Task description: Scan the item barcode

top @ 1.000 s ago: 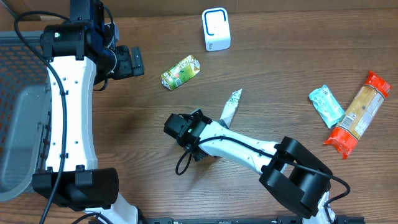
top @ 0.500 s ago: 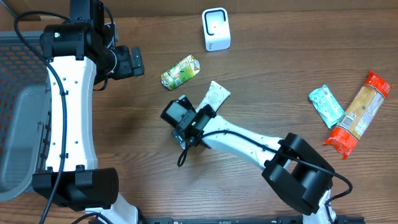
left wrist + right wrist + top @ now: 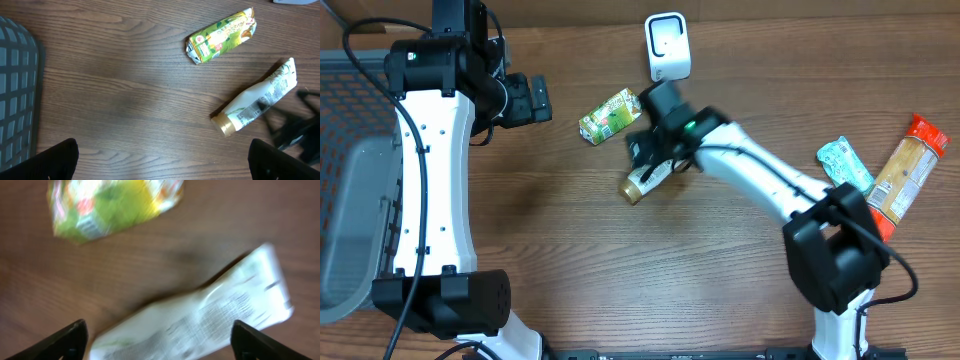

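tube [image 3: 257, 97]: flat on table [image 3: 540, 250], frame centre, gold cap lower left | right pincer [image 3: 162, 341]: wide, over tube, gripping nothing | green packet [image 3: 611, 115]: near, upper left | scanner [image 3: 667, 47]: top centre | left pincer [image 3: 167, 160]: wide, empty

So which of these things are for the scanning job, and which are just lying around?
For the job: white tube, scanner.
Just lying about for now: green packet, teal packet, orange packet, grey basket.
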Tool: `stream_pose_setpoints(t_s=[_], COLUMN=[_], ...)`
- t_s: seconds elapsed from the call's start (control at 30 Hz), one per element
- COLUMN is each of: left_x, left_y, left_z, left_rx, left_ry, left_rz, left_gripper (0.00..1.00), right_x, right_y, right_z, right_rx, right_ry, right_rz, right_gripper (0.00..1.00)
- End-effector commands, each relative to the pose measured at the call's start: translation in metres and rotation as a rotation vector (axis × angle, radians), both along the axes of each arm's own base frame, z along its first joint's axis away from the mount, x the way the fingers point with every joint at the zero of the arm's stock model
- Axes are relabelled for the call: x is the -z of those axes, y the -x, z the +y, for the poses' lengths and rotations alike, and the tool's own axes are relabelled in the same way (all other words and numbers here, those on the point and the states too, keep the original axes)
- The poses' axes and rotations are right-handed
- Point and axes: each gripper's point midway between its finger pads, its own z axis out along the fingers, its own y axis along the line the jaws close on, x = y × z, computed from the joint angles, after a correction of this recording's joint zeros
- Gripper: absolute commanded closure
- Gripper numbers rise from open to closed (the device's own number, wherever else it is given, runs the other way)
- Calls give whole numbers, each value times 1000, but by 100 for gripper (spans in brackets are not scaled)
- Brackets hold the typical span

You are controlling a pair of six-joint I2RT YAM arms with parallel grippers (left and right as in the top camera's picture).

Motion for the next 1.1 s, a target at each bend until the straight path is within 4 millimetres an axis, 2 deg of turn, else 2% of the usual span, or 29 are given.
stream_pose_setpoints(t_s=[0.0, 0.1, 0.23, 0.37, 0.47, 0.63, 0.77, 0.87, 0.97, 1.07], left_x=[4, 4, 4, 4, 4, 4, 4, 4, 4, 4], left_y=[-1, -1, -1, -1, -1, -1, -1, -1, -1, -1], left_z=[2, 2, 2, 2, 2, 2, 2, 2, 2, 2], left_rx=[-14, -14, -14, -14, -14, -14, -14, -14, -14, -14], left_ry=[4, 3, 3, 4, 3, 3, 3, 4, 4, 4], left_rz=[12, 12, 12, 12, 12, 12, 12, 12, 12, 13], left_gripper=[0, 0, 0, 1, 0, 0, 0, 0, 0, 1], right_x=[-22, -6, 20, 38, 47, 63, 69, 67, 64, 60], right_y=[-19, -37, -48, -60, -60, -52, -32, -4, 27, 57], right_z=[-1, -7, 1, 7, 6, -17, -50, -71, -83, -80], right_rx=[-24, 0, -14, -16, -14, 27, 81, 93, 89, -18], right_ry=[-87, -99, -125, -135, -129, -56, 14, 43, 43, 1], right_rz=[-51, -61, -54, -79, -71, 2, 138, 286, 438, 558], right_gripper=[16, 19, 20, 20, 20, 20, 20, 19, 16, 16])
